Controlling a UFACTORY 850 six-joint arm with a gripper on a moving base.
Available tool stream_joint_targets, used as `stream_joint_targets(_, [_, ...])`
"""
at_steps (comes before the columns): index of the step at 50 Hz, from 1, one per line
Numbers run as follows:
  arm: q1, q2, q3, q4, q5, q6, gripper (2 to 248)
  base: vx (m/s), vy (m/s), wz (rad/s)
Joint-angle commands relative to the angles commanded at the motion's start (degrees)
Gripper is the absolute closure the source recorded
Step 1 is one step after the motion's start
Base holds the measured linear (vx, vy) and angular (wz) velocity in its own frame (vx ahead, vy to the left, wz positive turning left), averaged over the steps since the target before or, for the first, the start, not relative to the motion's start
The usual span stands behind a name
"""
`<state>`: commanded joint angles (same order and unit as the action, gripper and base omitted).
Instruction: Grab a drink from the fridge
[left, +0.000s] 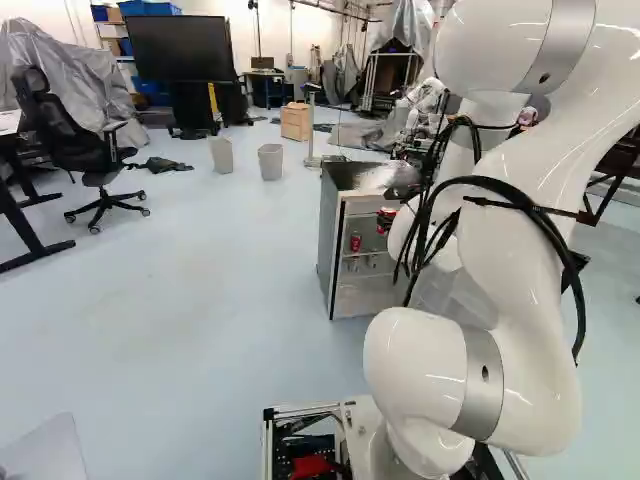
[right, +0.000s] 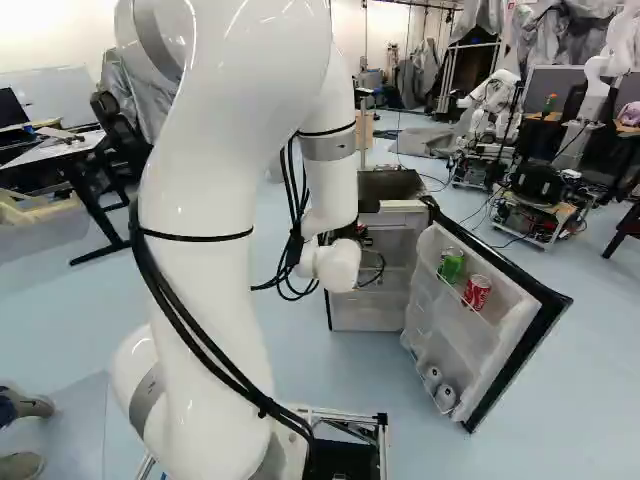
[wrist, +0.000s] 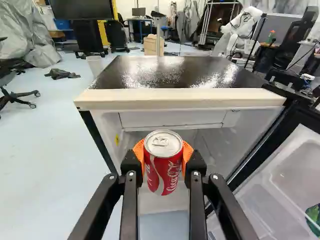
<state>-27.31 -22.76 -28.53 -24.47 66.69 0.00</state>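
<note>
while the gripper (left: 387, 218) clasps a red can (wrist: 155, 172), white lettering (wrist: 173, 176) runs lengthwise.

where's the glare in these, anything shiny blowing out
In the wrist view, speckled white glare on the flat, glossy black fridge top; in the left base view, a whitish patch over that same top; in the right base view, thin bright streaks high on the rounded, glossy white arm.
</note>
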Motion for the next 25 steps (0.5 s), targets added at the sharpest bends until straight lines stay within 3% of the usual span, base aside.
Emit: stream_joint_targets(25, [0.0,4.4,1.1,0.0,0.0,0.0,156,0.0,0.0,0.0])
